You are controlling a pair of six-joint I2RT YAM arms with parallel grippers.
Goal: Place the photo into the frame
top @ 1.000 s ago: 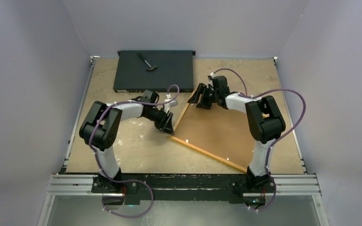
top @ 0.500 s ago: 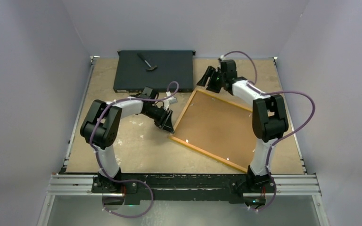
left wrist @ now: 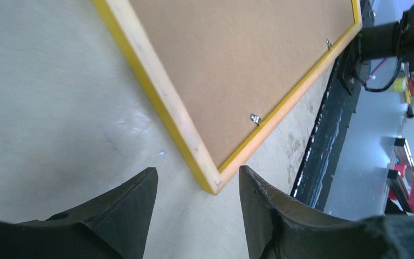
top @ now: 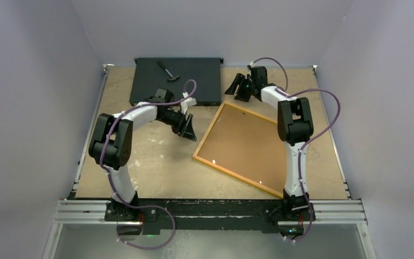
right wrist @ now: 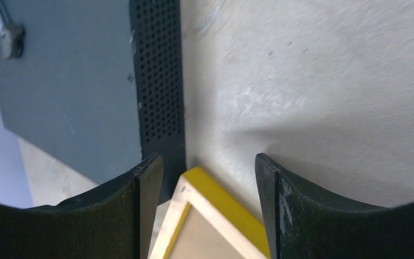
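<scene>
Overhead looks down; close wrist views share the frame.

frame lies back up on the table, its front hidden. the right arm covers its right corner. both wrist views crop it to a corner. the object on the black box is a hammer.

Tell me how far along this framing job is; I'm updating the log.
Looks done: the frame lies flat, back up, with the brown backing board seated inside. In hand: nothing; the left gripper and right gripper are open and empty. Left: unclear, since no photo shows; it may sit behind the board, which I cannot tell.
</scene>
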